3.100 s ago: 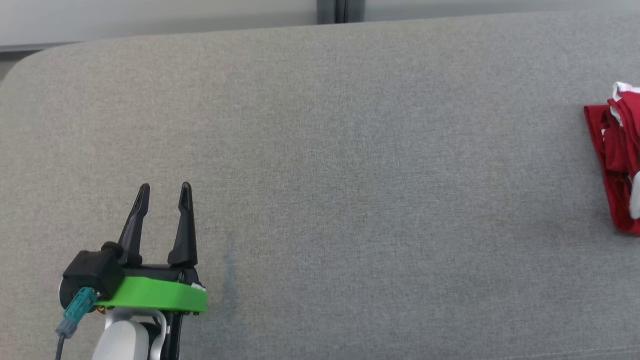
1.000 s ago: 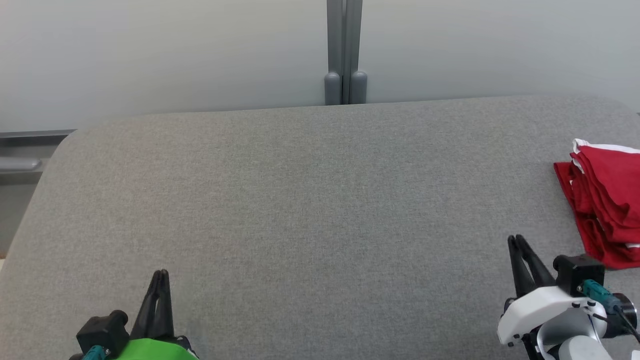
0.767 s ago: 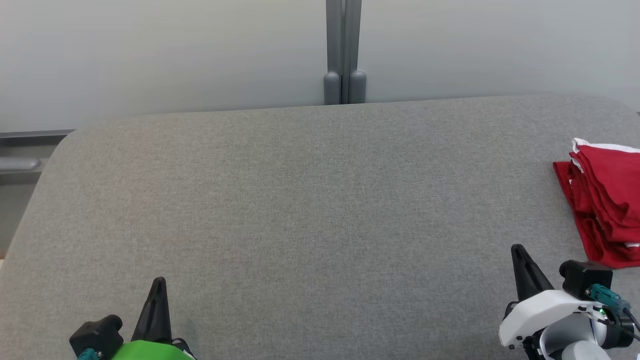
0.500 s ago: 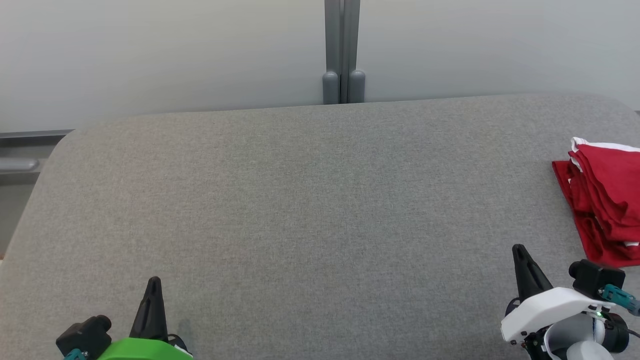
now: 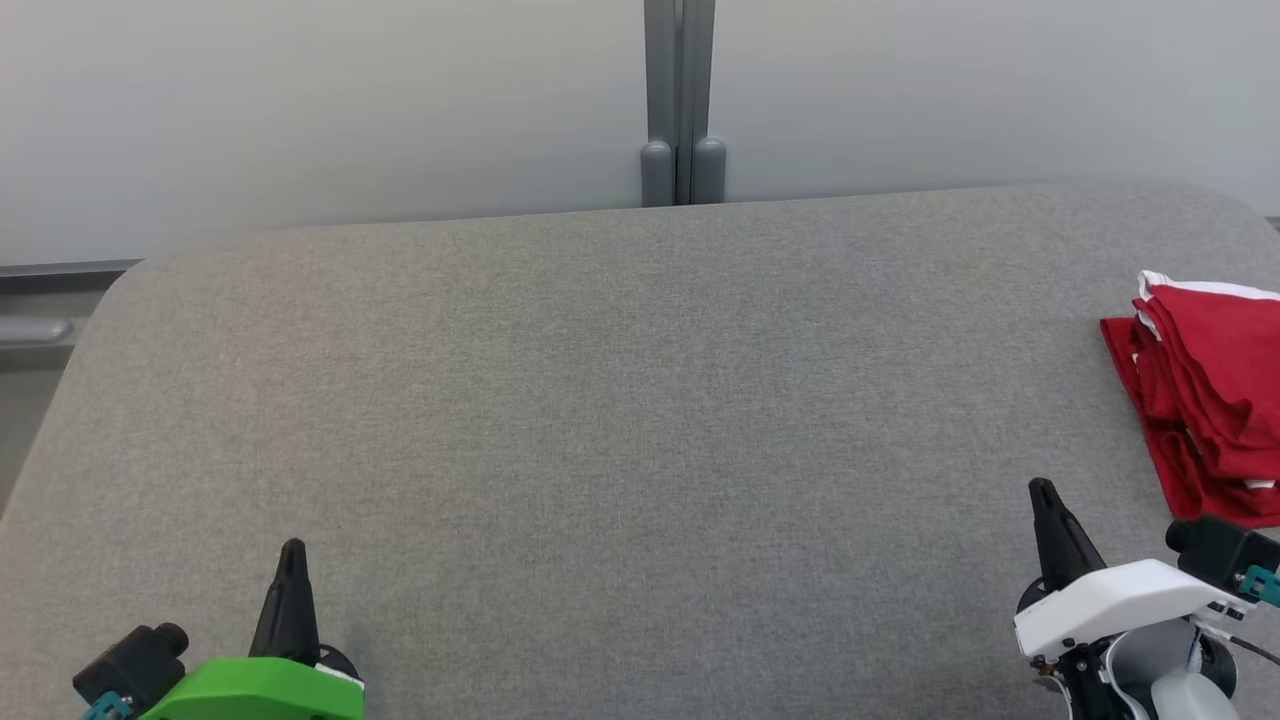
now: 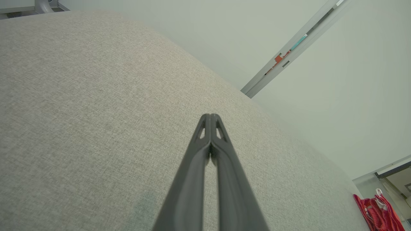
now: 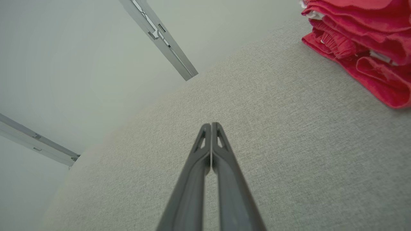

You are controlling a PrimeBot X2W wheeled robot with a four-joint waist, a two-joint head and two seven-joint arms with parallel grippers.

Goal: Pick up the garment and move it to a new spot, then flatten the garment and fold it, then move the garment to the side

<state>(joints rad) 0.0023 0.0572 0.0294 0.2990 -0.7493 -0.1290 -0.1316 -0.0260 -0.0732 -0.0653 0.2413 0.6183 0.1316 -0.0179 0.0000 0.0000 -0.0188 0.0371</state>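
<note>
Lying folded, garment (image 5: 1205, 390) beyond right gripper (image 5: 1042, 492)

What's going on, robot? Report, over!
Left jaws shut, empty. Right jaws shut, empty. Folded red fabric garment at right end of grey upholstered surface. Nothing blocking it.

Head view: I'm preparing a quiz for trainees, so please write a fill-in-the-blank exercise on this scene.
The garment on the grey surface is ____ in colour.
The left gripper and the right gripper are both ____.
The garment lies nearer the ____ gripper.
Missing words: red; shut; right.
</note>
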